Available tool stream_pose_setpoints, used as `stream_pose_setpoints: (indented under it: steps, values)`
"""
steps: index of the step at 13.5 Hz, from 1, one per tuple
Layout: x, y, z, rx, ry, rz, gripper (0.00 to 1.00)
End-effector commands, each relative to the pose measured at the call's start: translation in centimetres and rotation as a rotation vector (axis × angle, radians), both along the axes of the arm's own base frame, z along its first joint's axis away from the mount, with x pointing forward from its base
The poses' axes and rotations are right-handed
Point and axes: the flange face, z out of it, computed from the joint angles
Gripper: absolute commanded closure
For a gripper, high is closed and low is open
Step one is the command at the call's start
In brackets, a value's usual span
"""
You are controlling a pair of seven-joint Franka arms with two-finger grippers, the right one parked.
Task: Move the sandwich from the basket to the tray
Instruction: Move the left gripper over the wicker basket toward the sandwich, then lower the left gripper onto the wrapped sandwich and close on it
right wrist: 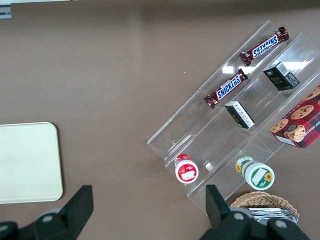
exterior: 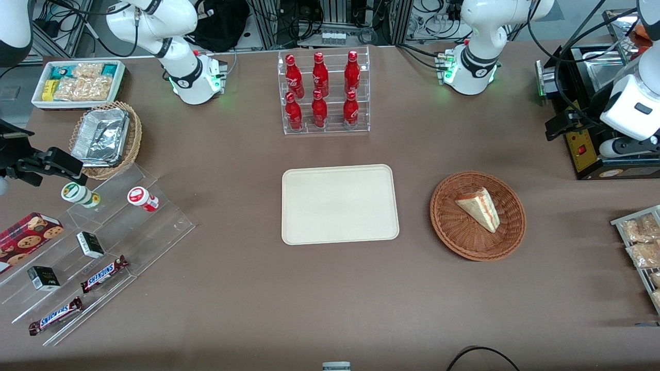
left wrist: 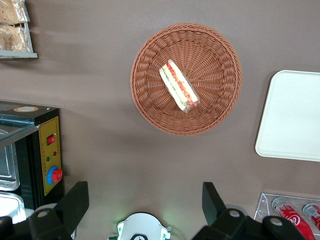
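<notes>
Near the bench's working-arm end, the sandwich (exterior: 480,207) lies in the basket (exterior: 448,226), beside the bare tray (exterior: 340,204). High above, the gripper (left wrist: 145,200) hangs with jaws wide open and empty. Best descend squarely, pinching the bread faces gently.

My gripper (left wrist: 145,205) hangs open above the brown table (exterior: 330,288). On it sit the basket (exterior: 478,215), the tray (exterior: 340,204) beside it, a bottle rack (exterior: 325,93) and a clear stepped stand (exterior: 98,257).
</notes>
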Motion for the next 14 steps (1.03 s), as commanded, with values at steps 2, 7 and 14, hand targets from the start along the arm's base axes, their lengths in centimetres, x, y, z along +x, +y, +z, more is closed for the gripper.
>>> stream_pose_setpoints:
  steps: [2, 7, 14]
  values:
    - [-0.4, 0.4, 0.2, -0.003, 0.007, -0.004, 0.00]
    - [0.9, 0.2, -5.7, 0.028, 0.061, 0.003, 0.00]
    - [0.3, -1.8, -17.6, 0.057, -0.067, 0.295, 0.00]
